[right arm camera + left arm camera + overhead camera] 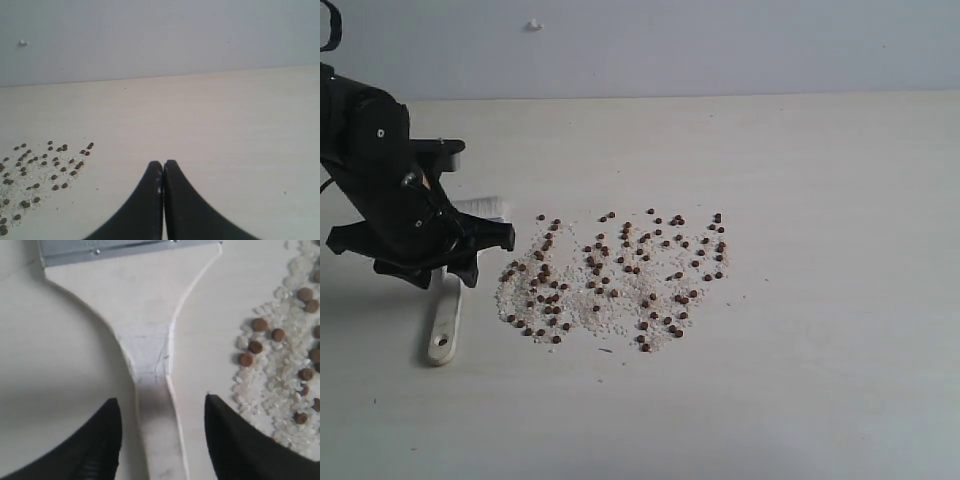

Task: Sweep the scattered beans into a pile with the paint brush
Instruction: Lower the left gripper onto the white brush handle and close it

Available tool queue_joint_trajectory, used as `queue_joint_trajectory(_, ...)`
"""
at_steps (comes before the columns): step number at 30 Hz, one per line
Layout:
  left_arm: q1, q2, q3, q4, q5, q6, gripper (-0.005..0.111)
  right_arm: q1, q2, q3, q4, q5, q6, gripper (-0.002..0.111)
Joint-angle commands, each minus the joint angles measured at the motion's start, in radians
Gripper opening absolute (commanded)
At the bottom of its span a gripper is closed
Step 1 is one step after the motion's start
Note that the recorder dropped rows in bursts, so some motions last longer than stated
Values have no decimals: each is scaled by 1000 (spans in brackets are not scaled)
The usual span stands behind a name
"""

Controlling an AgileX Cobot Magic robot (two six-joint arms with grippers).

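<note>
Exterior view: the left gripper is low over the paint brush, which lies flat on the surface. The handle end pokes out below the gripper and the bristles above it. The beans are scattered just beside the gripper, on the right arm's side, with no pile yet.

Left wrist view: the gripper is released, one finger on each side of the brush handle's narrow neck, with gaps on both sides. Beans and white grains sit just outside one finger.

Right wrist view: the right gripper is clenched on nothing, well clear of the beans.

Step looks like pre-grasp on the brush. Next probably needs a small drop, closing squarely on the neck, and a lift without nudging the nearby grains.
</note>
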Motion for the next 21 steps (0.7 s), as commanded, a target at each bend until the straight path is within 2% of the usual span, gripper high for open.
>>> queue_joint_trajectory(1,16,35,-38,2,57,9,49,-1,-6,5,0,-8,-1,0)
queue_joint_trajectory(14,16,97,-20,-6,50,9,49,-1,-6,5,0,-8,-1,0)
queue_joint_trajectory(21,16,97,39,-29,-22,5,49,-1,-6,5,0,-8,-1,0)
